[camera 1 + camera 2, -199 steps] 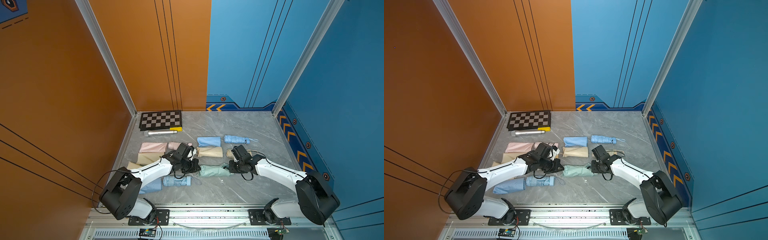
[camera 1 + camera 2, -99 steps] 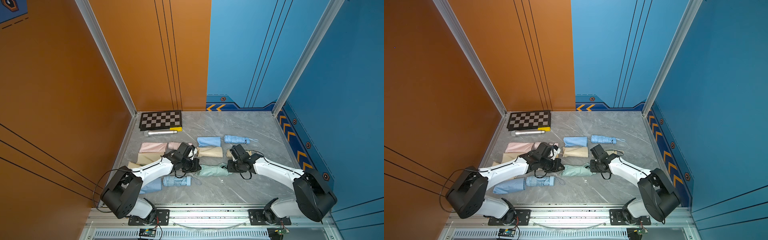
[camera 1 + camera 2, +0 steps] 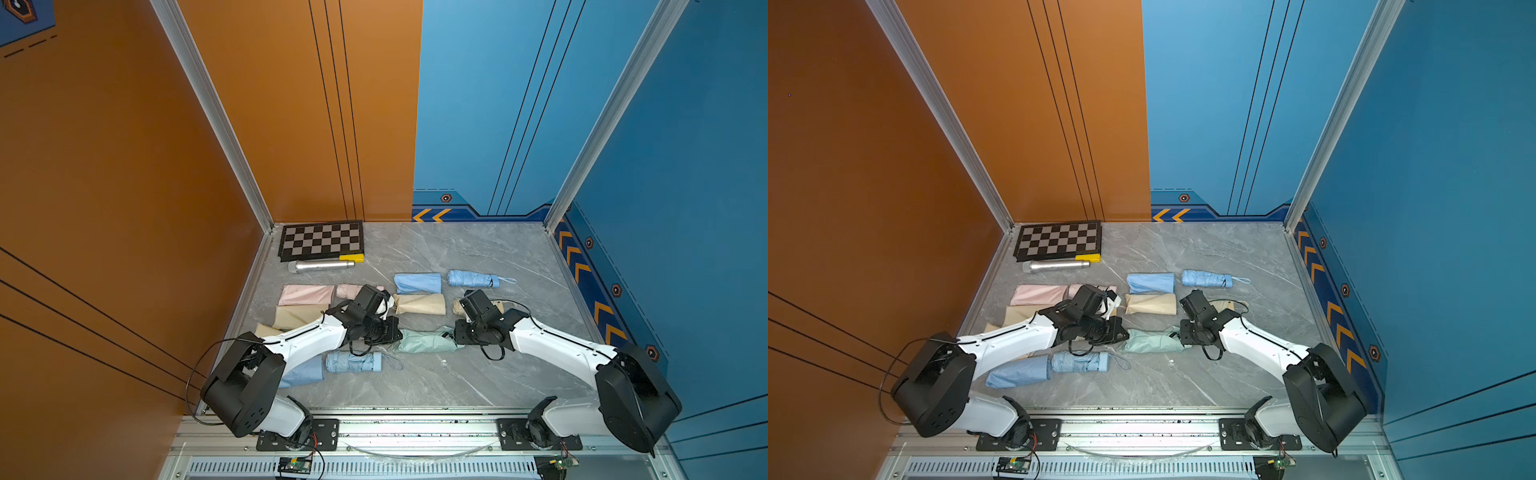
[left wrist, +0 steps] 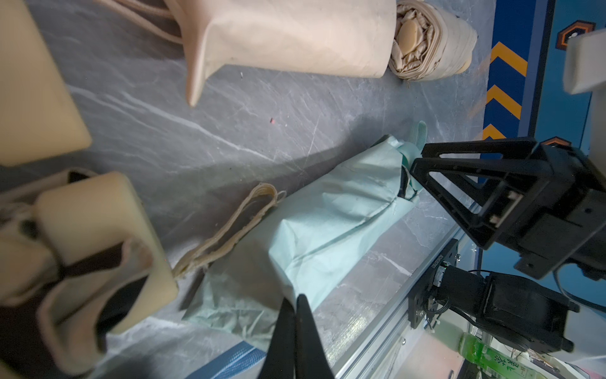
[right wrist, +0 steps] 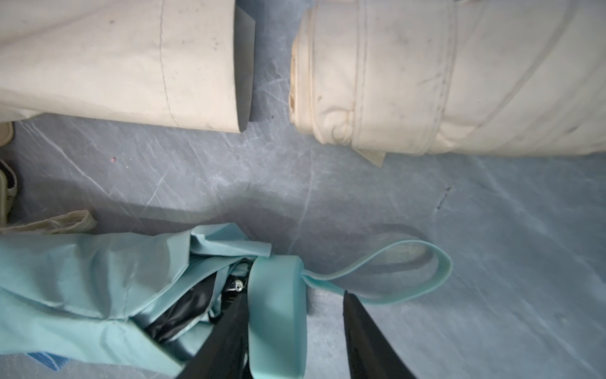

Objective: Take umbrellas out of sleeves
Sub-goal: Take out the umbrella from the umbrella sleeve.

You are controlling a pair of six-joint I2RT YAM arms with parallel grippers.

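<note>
Right wrist view: the right gripper (image 5: 295,295) has its jaws apart, astride the mint umbrella handle (image 5: 278,315). One finger lies against the handle and the other stands clear. The handle protrudes from the open mouth of the mint sleeve (image 5: 82,279), which lies flat on the table (image 5: 459,229). The strap loop (image 5: 426,262) rests on bare marble. The cream sleeve (image 5: 131,65) and cream umbrella (image 5: 459,82) lie apart from it across a clear strip. The left gripper (image 4: 296,305) is clamped on the mint sleeve's opposite end, near the front rail (image 4: 393,305).

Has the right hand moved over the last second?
Yes. The right hand has edged slightly toward the left arm's side, judged against the unmoved cream sleeve mid-table.
</note>
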